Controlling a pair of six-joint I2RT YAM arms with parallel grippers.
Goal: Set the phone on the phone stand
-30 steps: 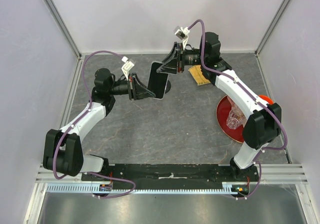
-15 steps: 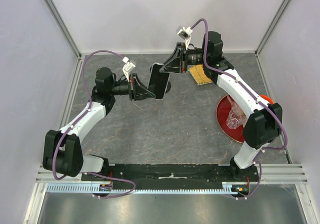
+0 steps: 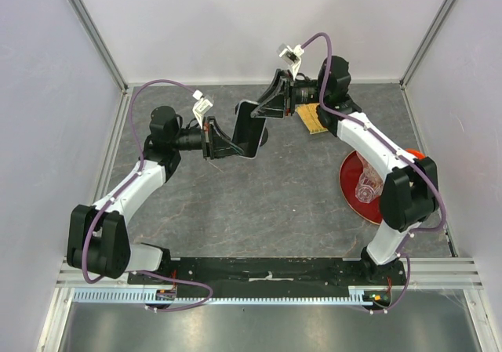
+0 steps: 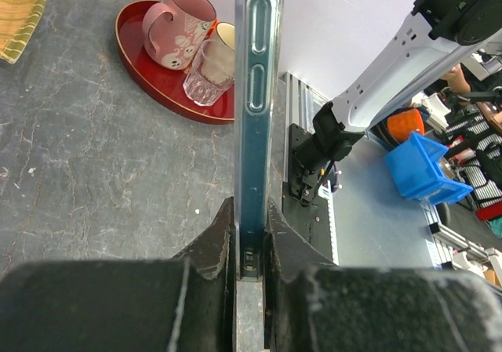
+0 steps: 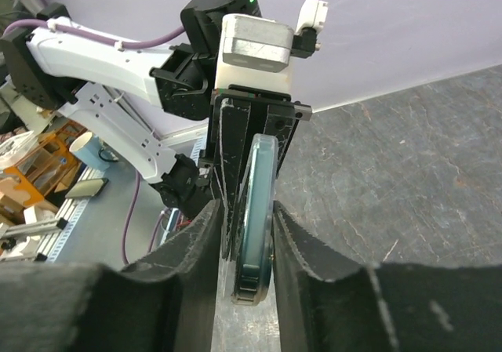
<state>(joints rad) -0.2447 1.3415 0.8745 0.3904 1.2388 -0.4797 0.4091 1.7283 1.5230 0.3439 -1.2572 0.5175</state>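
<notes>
The phone point(image 3: 249, 128) is a thin black slab held on edge above the table. My left gripper point(image 3: 225, 140) is shut on its left end; in the left wrist view the phone point(image 4: 256, 93) runs straight up from between the fingers of that gripper point(image 4: 251, 246). My right gripper point(image 3: 264, 107) reaches in from the far side and straddles the phone's other end. In the right wrist view the phone point(image 5: 256, 211) sits between the fingers of this gripper point(image 5: 245, 234), with a gap on the left side. The phone stand's black disc base point(image 3: 264, 138) peeks out beyond the phone; its post and cradle are hidden.
A round red plate point(image 3: 349, 183) with a pink mug point(image 4: 177, 23) and a clear glass point(image 4: 205, 74) lies at the right, under the right arm. A yellow woven mat point(image 3: 312, 118) lies at the back right. Pale walls close in the left, back and right sides.
The right arm's wrist has shifted slightly while its fingers stay around the phone's far end. The left gripper and the phone have barely moved.
</notes>
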